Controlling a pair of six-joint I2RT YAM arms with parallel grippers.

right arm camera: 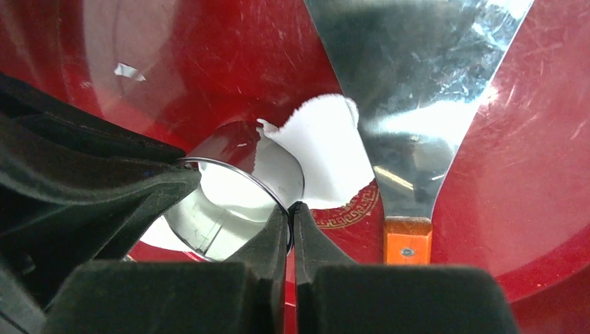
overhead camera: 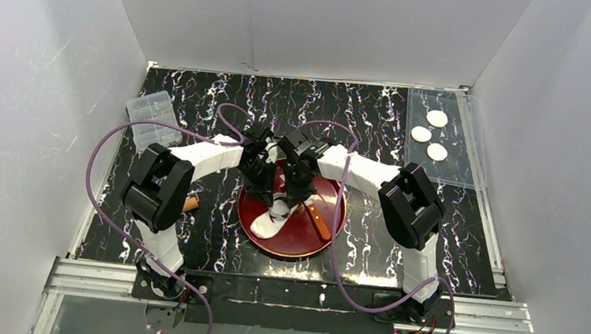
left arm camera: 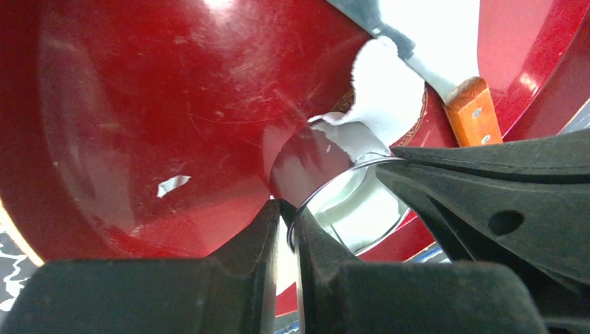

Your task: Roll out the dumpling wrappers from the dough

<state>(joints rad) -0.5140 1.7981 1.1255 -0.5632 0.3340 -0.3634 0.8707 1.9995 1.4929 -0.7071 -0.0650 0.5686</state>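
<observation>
The white dough (overhead camera: 266,225) lies as a flattened ragged sheet on the red plate (overhead camera: 327,232); it also shows in the left wrist view (left arm camera: 389,104) and the right wrist view (right arm camera: 323,156). A small metal ring (left arm camera: 355,209) stands on the dough, also in the right wrist view (right arm camera: 222,202). My left gripper (left arm camera: 291,216) is shut on the ring's wall on one side. My right gripper (right arm camera: 291,212) is shut on the ring's wall on the opposite side. Three round dumpling wrappers (overhead camera: 422,134) lie on a clear sheet (overhead camera: 462,164) at the back right.
A metal scraper with a wooden handle (overhead camera: 318,221) lies on the plate beside the dough; its blade (right arm camera: 410,83) lies close behind the ring. A clear plastic box (overhead camera: 150,116) stands at the back left. White walls enclose the black marbled table (overhead camera: 186,230).
</observation>
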